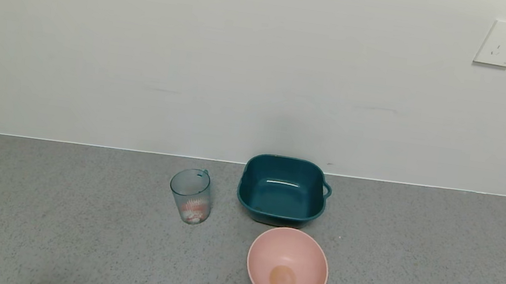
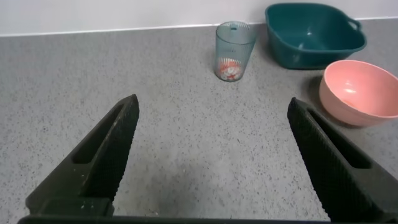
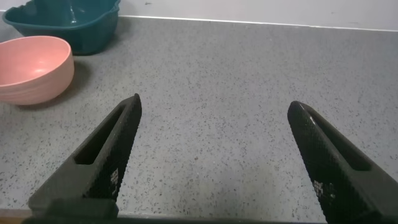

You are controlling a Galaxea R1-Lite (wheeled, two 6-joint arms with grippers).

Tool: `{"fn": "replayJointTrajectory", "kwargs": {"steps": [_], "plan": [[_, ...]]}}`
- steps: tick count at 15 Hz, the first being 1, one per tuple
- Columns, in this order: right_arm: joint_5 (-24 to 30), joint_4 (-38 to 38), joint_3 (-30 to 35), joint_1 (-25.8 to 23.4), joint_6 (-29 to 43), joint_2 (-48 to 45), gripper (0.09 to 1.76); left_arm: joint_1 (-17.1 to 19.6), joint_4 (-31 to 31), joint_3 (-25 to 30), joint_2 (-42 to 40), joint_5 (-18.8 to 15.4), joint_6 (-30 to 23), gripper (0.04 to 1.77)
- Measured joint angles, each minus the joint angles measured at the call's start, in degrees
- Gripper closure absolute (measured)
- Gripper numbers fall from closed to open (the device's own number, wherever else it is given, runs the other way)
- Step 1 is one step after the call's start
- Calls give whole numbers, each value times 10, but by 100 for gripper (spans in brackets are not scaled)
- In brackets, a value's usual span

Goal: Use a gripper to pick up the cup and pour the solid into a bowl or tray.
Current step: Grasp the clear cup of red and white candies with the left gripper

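Your left gripper (image 2: 211, 155), jaws apart, faces the translucent teal ribbed cup (image 2: 234, 51) left of the dark teal square basin (image 2: 314, 34), positioned for approach.

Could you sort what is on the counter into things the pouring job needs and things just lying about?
Needed: cup, solid inside it, teal basin, open left gripper.
Lying about: pink bowl.
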State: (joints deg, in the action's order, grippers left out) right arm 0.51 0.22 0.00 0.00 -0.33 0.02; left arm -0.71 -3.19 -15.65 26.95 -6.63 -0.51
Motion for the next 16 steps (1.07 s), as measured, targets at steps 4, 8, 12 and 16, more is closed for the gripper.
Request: {"fn": "replayJointTrajectory", "kwargs": {"steps": [4,8,12,16], "plan": [[0,0,0,0,0,0,14,-1,-28,-50,171,-2,0,9],[0,0,0,0,0,0,14,-5,-33,-107,312,-4,6,9],[0,0,0,0,0,0,14,-42,-34,-145,418,5,8,9],[0,0,0,0,0,0,14,-85,-38,-171,498,32,5,9]]}}
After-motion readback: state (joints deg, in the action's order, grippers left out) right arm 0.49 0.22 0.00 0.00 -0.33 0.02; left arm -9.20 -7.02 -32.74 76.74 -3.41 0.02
